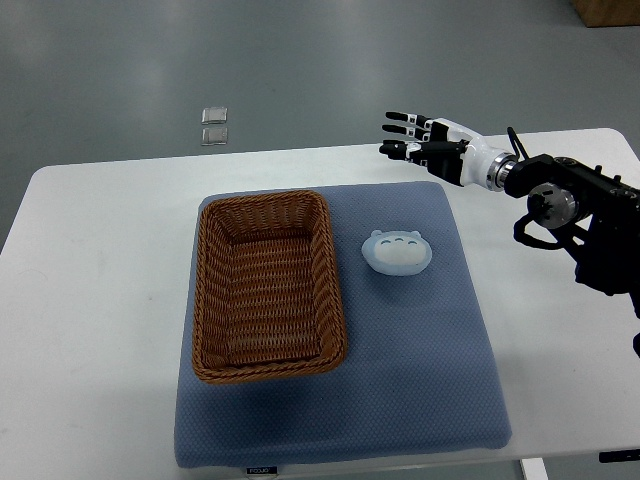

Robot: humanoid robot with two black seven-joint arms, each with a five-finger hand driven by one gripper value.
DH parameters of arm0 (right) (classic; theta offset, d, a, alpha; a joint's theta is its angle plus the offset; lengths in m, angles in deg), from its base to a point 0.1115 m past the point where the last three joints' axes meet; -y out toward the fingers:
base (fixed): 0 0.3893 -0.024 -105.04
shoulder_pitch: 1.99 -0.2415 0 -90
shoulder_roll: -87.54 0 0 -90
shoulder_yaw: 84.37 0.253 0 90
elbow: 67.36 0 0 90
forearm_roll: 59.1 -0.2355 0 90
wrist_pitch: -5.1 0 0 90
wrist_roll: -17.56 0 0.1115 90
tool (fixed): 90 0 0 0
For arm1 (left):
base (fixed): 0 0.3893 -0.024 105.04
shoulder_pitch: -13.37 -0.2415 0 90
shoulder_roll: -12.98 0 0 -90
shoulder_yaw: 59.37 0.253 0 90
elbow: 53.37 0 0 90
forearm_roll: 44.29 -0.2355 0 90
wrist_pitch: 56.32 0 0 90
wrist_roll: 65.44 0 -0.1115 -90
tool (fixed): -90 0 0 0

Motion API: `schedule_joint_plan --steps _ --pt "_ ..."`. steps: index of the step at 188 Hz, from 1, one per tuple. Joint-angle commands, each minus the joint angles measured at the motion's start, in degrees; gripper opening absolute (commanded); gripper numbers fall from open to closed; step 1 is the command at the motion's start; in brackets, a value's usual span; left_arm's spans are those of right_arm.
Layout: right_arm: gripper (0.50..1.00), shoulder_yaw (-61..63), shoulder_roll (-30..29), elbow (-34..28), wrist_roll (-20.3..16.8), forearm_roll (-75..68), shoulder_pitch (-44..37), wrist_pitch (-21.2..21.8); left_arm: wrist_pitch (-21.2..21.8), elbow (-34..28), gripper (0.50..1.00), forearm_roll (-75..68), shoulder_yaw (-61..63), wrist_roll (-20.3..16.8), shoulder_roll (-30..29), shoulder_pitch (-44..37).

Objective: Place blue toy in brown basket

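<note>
You have a white rectangular desk point(90, 300) filling most of the view, with grey floor beyond its far edge. On the desk lies a blue-grey fabric mat point(420, 380), and both task items sit on it. The brown woven wicker basket point(268, 286), rectangular and open-topped, takes the left half of the mat; you can see its bare woven floor. Your right arm point(570, 205), black and jointed, comes in from the right edge of the scene and reaches leftward over the far right part of the desk. At its end the right robot hand point(425, 143), white with black fingers, hangs above the far edge of the mat with its fingers spread and straight, gripping nothing. The pale blue rounded toy point(397, 252) rests on the mat just right of the basket, apart from its rim, and nearer to you than the robot hand, which does not touch it. On the floor beyond the desk you can spot two small clear square pieces point(214, 126), one just behind the other.
</note>
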Motion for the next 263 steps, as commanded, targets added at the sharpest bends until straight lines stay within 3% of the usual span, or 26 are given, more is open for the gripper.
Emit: schedule_joint_plan --steps 1,63,91,115,197,221,263 --pt "0.921 0.1 0.1 0.0 0.0 0.8 0.1 0.5 0.2 -0.2 1.0 0.0 0.0 0.0 0.0 -0.1" --pt "0.919 0.8 0.1 -0.7 0.6 0.8 0.1 0.6 0.3 0.1 1.0 0.0 0.1 -0.1 0.0 0.4" --pt "0.919 0.1 1.4 -3.9 3.9 2.3 0.0 1.1 0.3 -0.1 1.0 0.0 0.1 -0.1 0.0 0.6" --pt "0.919 0.3 2.7 -5.3 4.8 11.0 0.0 1.6 0.3 -0.1 1.0 0.0 0.1 -0.1 0.0 0.5" --pt "0.919 0.0 11.7 -18.0 17.5 52.6 -0.3 1.7 0.3 -0.1 1.0 0.0 0.1 -0.1 0.0 0.5" --pt "0.919 -0.9 14.8 -23.8 18.4 60.4 -0.1 3.0 0.3 0.0 1.0 0.0 0.1 0.0 0.0 0.5" --pt "0.919 -5.3 14.6 -24.7 18.2 63.4 0.4 1.4 0.3 0.0 1.0 0.0 0.1 -0.1 0.0 0.5"
